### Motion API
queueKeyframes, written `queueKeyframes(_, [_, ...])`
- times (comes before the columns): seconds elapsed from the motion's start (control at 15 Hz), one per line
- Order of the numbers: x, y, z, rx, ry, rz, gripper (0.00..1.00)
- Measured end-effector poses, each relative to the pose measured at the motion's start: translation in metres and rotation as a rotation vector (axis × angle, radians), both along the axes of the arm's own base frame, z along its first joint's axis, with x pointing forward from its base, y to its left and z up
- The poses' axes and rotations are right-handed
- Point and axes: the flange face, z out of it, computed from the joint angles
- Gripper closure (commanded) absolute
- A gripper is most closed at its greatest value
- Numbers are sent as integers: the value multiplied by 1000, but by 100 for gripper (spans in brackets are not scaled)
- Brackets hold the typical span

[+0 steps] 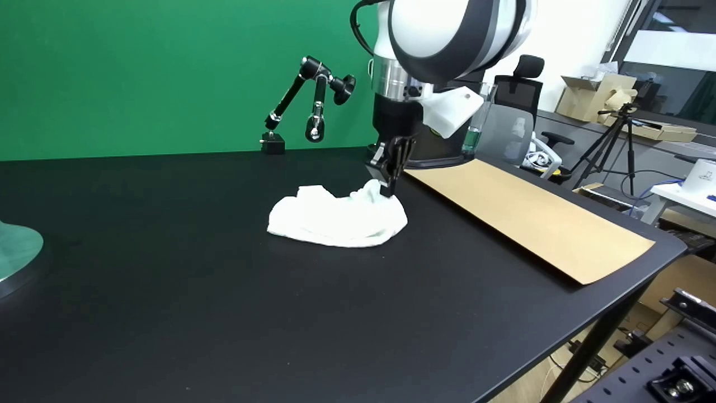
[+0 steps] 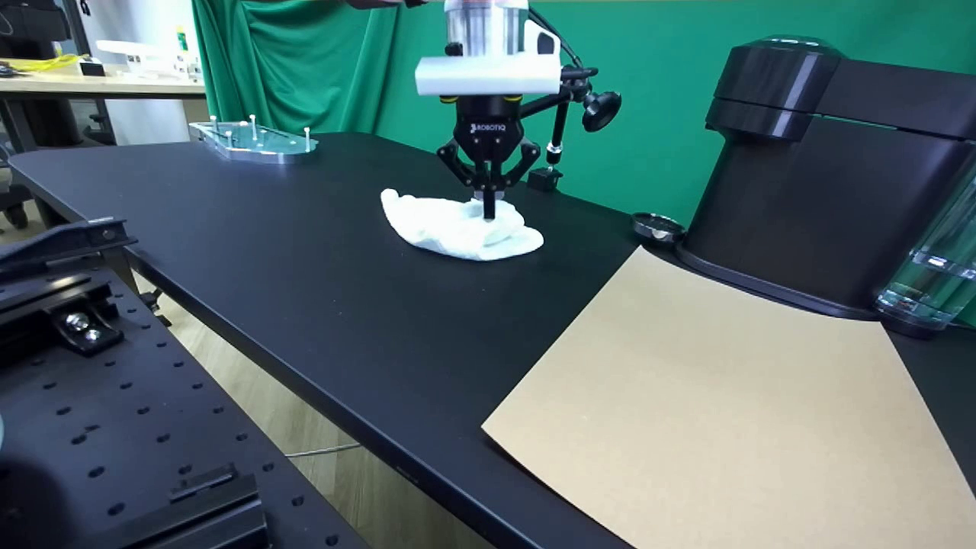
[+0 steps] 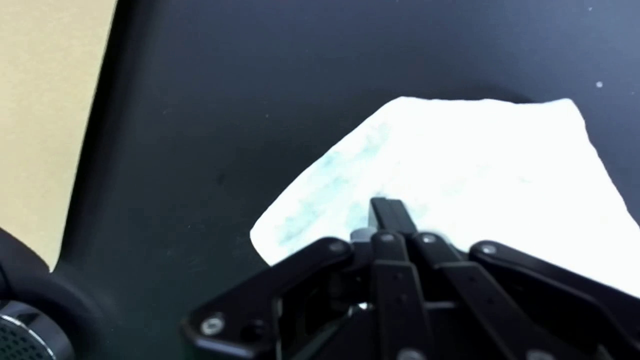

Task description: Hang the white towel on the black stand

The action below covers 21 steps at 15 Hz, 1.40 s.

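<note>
The white towel [image 1: 338, 221] lies crumpled on the black table; it also shows in an exterior view [image 2: 450, 229] and in the wrist view [image 3: 480, 155]. My gripper [image 1: 387, 193] points down with its fingertips at the towel. In an exterior view its fingers [image 2: 489, 217] look like a single narrow bar against the towel. In the wrist view the fingertips [image 3: 392, 212] are pressed together over the towel, and no cloth shows between them. The black stand [image 1: 310, 68], a jointed arm on a small block, stands behind the towel, also in an exterior view [image 2: 560, 126], partly behind the gripper.
A brown cardboard sheet [image 1: 531, 218] lies beside the towel. A black coffee machine [image 2: 801, 191] stands behind it, with a small metal cup [image 2: 657, 226] at its foot. A silver plate with posts [image 2: 255, 149] is at the table's far end.
</note>
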Motion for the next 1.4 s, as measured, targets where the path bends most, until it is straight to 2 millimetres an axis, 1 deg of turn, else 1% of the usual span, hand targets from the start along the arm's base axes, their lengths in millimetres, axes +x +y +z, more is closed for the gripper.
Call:
queueKeyframes(0.2, [8,6,24,1,-50,20,100])
queueKeyframes(0.4, [17,21,60,-7,-125,75,100])
queueKeyframes(0.67, [25,51,116,-14,-242,153,100])
queueKeyframes(0.93, [25,82,164,-28,-350,224,100])
queueKeyframes(1.13, [23,101,191,-34,-416,256,100])
queueKeyframes(1.4, [27,123,214,-34,-472,278,100])
